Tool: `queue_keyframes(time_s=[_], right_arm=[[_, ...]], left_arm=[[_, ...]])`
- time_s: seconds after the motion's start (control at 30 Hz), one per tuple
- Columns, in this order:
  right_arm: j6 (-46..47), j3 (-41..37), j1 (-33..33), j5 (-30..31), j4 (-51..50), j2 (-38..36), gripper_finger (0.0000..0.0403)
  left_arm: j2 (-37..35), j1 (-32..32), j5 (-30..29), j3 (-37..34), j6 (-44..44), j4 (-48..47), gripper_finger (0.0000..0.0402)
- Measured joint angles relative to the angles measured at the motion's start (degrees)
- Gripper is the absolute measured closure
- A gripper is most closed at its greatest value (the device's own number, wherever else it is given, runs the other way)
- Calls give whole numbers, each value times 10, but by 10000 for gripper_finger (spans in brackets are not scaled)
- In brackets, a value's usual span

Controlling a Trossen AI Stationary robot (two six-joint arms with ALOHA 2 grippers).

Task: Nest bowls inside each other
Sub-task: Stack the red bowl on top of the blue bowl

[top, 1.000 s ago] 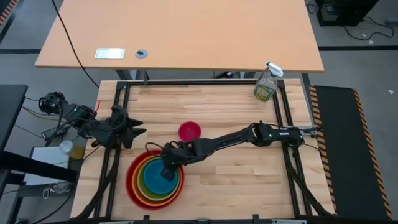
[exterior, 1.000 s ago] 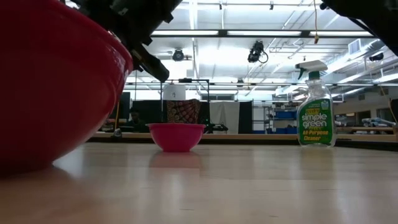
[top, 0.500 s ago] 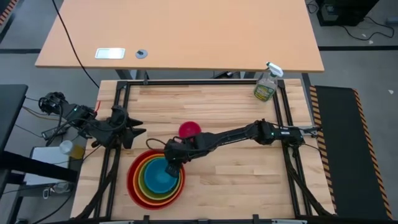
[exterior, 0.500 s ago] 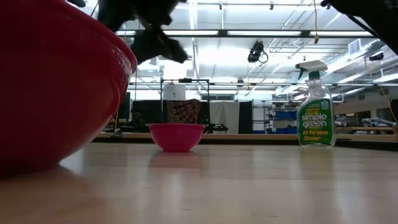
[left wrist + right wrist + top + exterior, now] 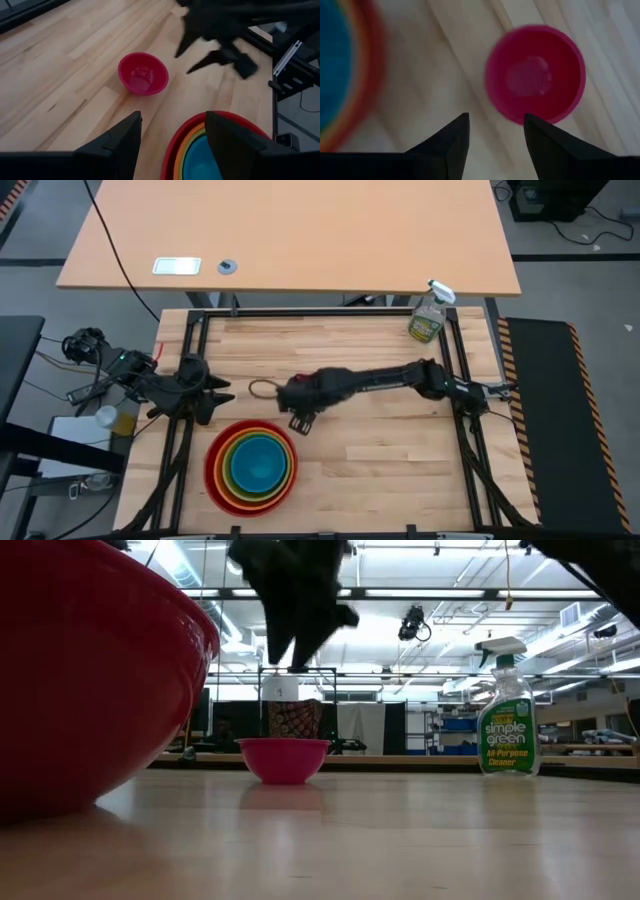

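Four bowls sit nested near the table's front left: red (image 5: pixel 214 470) outermost, then orange, lime green and blue (image 5: pixel 255 467) innermost. The small magenta-pink bowl (image 5: pixel 142 74) stands alone on its base on the wood, farther back; in the high view my right arm hides it. My right gripper (image 5: pixel 495 120) hangs open above and just nearer than that bowl (image 5: pixel 535 75), fingers pointing steeply down, touching nothing. My left gripper (image 5: pixel 215 395) waits open at the table's left edge, beside the stack.
A clear spray bottle (image 5: pixel 428 315) with a green label stands at the far right corner. The black frame rails (image 5: pixel 462 380) run along the table's sides. Bare wood lies to the right of the stack and in front of the pink bowl.
My right gripper has risen out of the blue bowl in the stack and swung toward the far edge, over the pink bowl, tipping more steeply downward. The blue bowl stays nested in the stack. The pink bowl has not moved.
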Motion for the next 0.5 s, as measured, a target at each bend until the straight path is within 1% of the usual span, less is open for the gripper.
queue_keyframes(time_s=[0.07, 0.23, 0.43, 0.5], right_arm=[[-13, -15, -19, -19, 8, 1, 209], [-30, -42, -73, -32, 11, 1, 209], [-80, -45, -127, -28, 9, 1, 204], [-102, -45, -141, -48, 9, 1, 199]], left_arm=[[2, 0, 0, 0, 3, 0, 180], [6, 0, 1, 0, 0, 0, 180], [7, 0, 0, 0, -1, 0, 180], [7, 0, -4, 0, -1, 0, 180]])
